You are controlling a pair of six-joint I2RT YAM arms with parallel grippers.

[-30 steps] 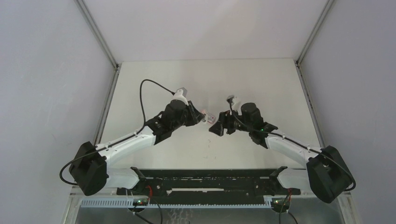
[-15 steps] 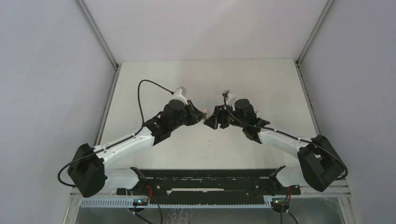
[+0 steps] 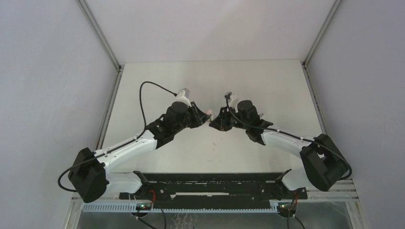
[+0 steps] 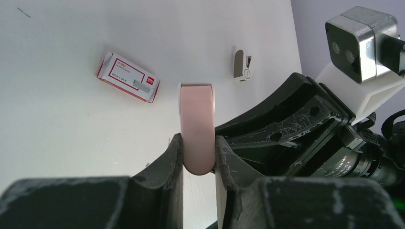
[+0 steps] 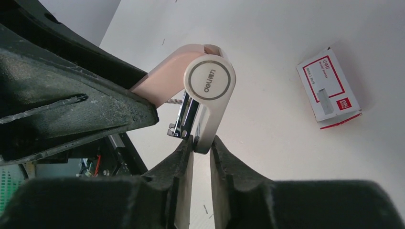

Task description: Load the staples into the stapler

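Above the middle of the counter (image 3: 267, 86) the left arm (image 3: 138, 140) and right arm (image 3: 286, 139) meet tip to tip, with the stapler (image 3: 209, 112) held in the air between them. The left jaws are closed on the stapler's pink body (image 4: 197, 129), one finger pressed to each flat side. In the right wrist view the stapler is hinged apart. Its pink top angles off toward the left arm, and a white part with a round logo (image 5: 210, 81) hangs down, with a metal rail and spring showing beside it. The right jaws are clamped on the lower end of that white part.

The staples (image 4: 128, 77) lie flat on the counter off to one side of the held stapler, label up, touching neither arm. A small white clip-like piece (image 4: 241, 65) also lies on the counter, well apart from the box.
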